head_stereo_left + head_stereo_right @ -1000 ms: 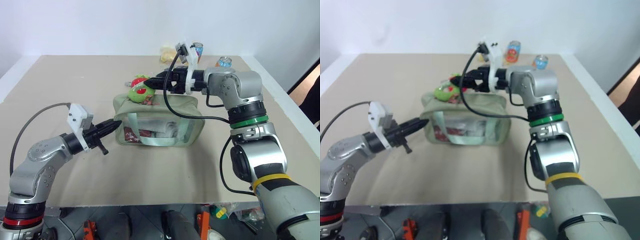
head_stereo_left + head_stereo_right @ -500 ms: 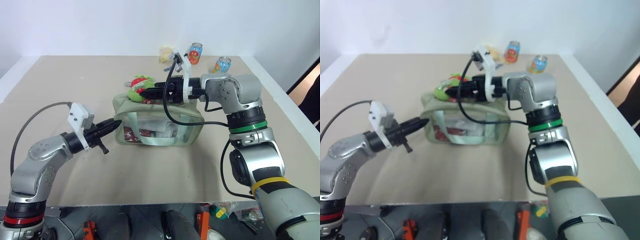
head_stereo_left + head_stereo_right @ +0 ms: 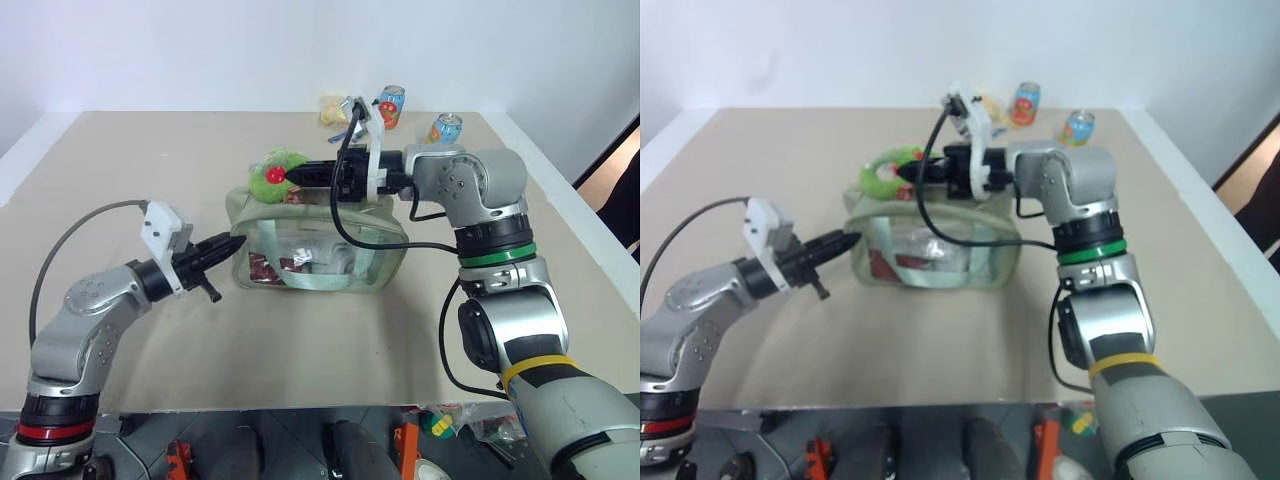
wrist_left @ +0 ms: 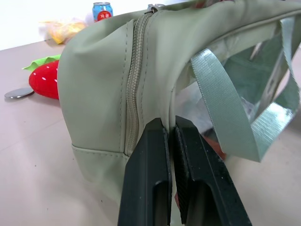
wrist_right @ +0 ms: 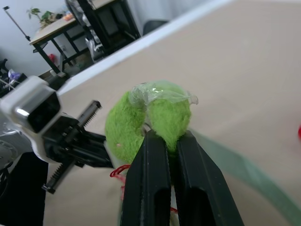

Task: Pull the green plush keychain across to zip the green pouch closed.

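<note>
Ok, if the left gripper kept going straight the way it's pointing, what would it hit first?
Nothing new: the left gripper is shut on the end fabric of the green pouch, beside the zipper. Pushing on would probably press into that end wall and shove the pouch along the table.

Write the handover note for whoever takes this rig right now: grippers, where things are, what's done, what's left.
Right gripper: shut on the green plush keychain, at the left end of the green pouch's top.
Left gripper: shut on the fabric of the green pouch at its left end, beside the zipper, bracing it.
Pouch sits mid-table.
Done: both grips set.
Left: draw the keychain across the top to zip it shut.
</note>
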Controlling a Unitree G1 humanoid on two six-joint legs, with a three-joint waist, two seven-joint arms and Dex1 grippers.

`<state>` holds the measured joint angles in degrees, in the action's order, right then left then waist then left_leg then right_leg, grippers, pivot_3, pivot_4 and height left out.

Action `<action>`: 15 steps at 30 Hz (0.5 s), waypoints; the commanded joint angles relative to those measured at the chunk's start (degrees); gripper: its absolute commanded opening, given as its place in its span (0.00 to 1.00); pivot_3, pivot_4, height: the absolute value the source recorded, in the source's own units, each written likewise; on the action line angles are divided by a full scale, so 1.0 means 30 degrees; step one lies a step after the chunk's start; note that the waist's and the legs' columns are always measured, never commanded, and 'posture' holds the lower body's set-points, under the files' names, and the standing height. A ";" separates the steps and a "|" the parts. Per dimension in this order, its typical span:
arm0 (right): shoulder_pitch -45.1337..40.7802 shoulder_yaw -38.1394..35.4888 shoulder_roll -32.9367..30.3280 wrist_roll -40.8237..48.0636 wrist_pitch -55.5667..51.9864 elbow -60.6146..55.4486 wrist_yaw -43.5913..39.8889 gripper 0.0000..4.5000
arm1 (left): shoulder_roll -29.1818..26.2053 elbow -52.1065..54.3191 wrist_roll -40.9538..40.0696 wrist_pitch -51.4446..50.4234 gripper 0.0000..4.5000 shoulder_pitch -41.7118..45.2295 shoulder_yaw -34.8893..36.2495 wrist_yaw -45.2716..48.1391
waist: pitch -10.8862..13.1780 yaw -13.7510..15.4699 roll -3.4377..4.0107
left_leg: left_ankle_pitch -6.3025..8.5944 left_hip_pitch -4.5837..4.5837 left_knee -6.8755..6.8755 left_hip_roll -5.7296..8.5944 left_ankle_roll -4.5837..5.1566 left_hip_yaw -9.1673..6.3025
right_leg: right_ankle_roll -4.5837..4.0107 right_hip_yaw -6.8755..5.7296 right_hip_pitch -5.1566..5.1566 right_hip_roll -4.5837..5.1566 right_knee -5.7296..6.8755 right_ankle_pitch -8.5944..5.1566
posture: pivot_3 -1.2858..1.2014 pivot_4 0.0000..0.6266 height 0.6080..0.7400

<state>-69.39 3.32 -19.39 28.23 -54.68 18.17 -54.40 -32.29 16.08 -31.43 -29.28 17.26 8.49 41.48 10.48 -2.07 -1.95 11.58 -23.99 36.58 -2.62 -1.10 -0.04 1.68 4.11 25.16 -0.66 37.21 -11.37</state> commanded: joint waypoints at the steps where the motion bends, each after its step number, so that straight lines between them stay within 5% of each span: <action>1: 0.0183 -0.0865 -0.1302 0.0090 0.2437 -0.1826 -0.1161 0.01 | 0.0362 -0.0057 -0.0007 -0.0434 0.00 0.0550 -0.0460 -0.0442 | 0.0000 0.0071 0.0000 | -0.0001 -0.0007 0.0002 0.0002 -0.0001 -0.0003 | 0.0002 -0.0002 0.0001 0.0001 -0.0001 0.0000 | 0.52 0.24 1.00; 15: 0.9051 -0.3166 -1.2024 -0.1944 0.5264 -0.5953 -0.2496 0.01 | 0.0558 0.1654 -0.0411 -0.1729 0.00 -0.0084 -0.0258 -0.1933 | -0.0007 0.0104 0.0022 | 0.0005 -0.0019 -0.0005 0.0007 0.0006 0.0008 | 0.0004 0.0032 0.0025 -0.0010 -0.0021 -0.0020 | 0.52 0.24 1.00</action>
<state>-43.65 -4.39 -52.18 23.57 -39.78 2.64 -61.69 -30.02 19.31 -32.72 -33.83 17.81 7.73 36.16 10.46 -1.76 -1.88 11.59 -24.00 36.57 -2.61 -1.08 -0.02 1.68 4.21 25.22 -0.70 37.17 -11.41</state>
